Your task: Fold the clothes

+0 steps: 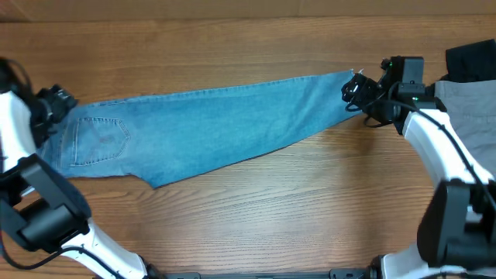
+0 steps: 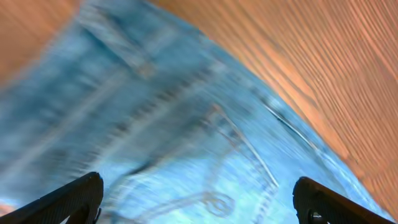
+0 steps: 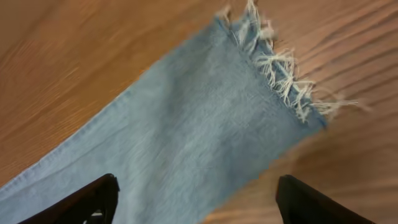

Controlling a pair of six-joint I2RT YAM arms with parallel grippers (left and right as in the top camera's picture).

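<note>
Jaws, overhead: the left jaws sit at the waistband end of the jeans (image 1: 209, 128) and the right jaws at the hem end; how far either pair is spread cannot be told from above.
Jeans, overhead: light blue denim lies flat in one long strip across the bench (image 1: 248, 225), slanting slightly upward to the right, with a stitched back pocket (image 1: 101, 139) facing up near the left end.
Other clothes, overhead: grey trousers (image 1: 465, 105) lie at the right edge, with the right arm (image 1: 434, 147) crossing in front of them; a black garment (image 1: 469, 62) lies just beyond them in the top right corner.
Jaws, left wrist: the left jaws are spread wide with nothing between them, and their dark fingers (image 2: 68, 199) show at the bottom corners over the denim.
Jeans, left wrist: the picture is blurred, but seams and curved pocket stitching can be made out; bare wood shows at the upper right.
Jaws, right wrist: the right jaws are spread wide and hold nothing, with the fingers (image 3: 81, 199) at the bottom corners above the leg.
Hem, right wrist: the frayed hem (image 3: 280, 74) has loose white threads and rests flat on the wood, ahead of the fingers.
</note>
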